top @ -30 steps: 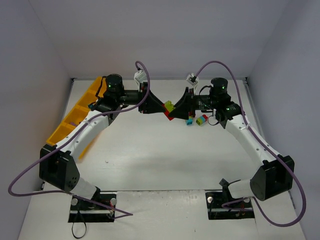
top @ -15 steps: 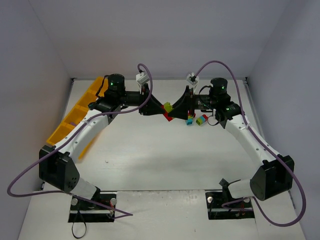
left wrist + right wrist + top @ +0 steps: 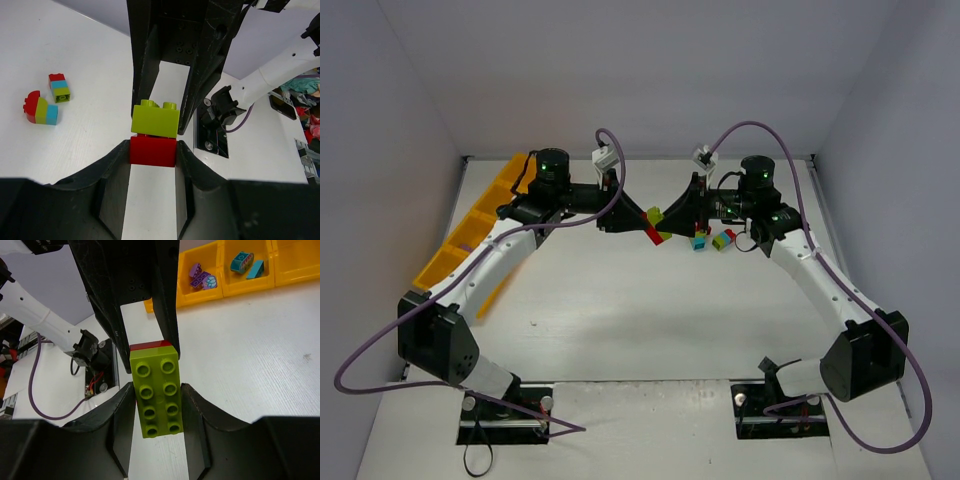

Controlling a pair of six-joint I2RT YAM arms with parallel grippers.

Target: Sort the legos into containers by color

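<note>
Red-lime-teal stacks (image 3: 41,107) lie near the clamped bricks (image 3: 155,120).

Left arm (image 3: 495,260) and right arm (image 3: 815,265) reach inward, meeting near the table's (image 3: 640,320) far edge. Left gripper (image 3: 642,218) clamps the red brick (image 3: 152,150); right gripper (image 3: 673,220) clamps the lime brick (image 3: 157,397).

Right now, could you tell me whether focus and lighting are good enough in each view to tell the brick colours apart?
Left wrist: lime brick and red brick sharp, no glare, though the left tool is nearly black. Right wrist: studs crisp, tray contents readable. Top external: even soft light, faint shadow on the table, but those bricks look tiny.
</note>
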